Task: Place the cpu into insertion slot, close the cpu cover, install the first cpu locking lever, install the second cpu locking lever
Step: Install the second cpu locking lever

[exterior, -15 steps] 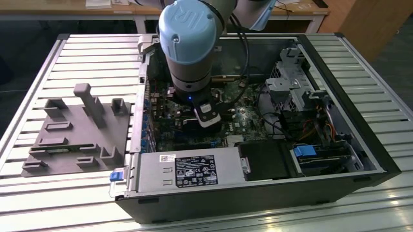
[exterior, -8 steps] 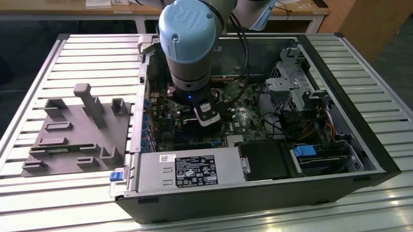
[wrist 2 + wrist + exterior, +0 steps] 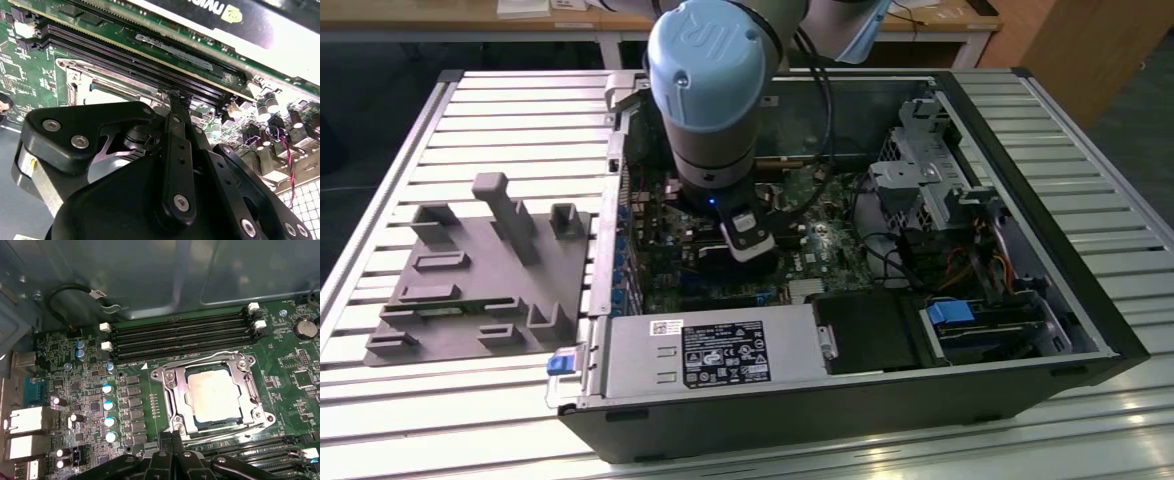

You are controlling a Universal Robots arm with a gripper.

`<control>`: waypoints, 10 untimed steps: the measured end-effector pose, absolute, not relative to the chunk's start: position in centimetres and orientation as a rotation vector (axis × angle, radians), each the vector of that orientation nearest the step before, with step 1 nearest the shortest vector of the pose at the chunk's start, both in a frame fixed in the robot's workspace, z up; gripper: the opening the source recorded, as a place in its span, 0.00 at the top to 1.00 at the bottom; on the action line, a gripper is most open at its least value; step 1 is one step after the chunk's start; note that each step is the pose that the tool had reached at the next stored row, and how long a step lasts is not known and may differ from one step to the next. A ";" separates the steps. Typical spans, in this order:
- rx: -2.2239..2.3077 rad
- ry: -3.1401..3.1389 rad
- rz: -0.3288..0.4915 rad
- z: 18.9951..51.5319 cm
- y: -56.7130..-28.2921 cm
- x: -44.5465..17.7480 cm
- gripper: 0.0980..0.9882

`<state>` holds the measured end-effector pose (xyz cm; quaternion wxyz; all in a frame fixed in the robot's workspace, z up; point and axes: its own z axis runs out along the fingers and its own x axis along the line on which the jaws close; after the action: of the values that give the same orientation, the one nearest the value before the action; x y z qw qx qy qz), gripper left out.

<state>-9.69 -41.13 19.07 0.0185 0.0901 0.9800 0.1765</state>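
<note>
Exterior view: blue-capped robot arm lowered into open black computer case. First wrist view: silvery-grey square cpu seated in silver-rimmed insertion slot, thin silver cpu cover closed. Second wrist view: black gripper, fingers together, empty.

Even overhead light; case interior shadowed; pincer close, blurred; mild glare.
</note>
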 end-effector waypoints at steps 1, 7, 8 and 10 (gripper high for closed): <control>0.280 3.043 0.548 19.1 -41.1 -9.7 1.00; 0.279 3.043 0.548 19.0 -40.9 -9.9 1.00; 0.280 3.043 0.548 19.0 -40.8 -10.0 1.00; 0.280 3.043 0.548 19.0 -40.7 -10.0 1.00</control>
<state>-10.00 -40.75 19.01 0.0185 0.0900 0.9800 0.1764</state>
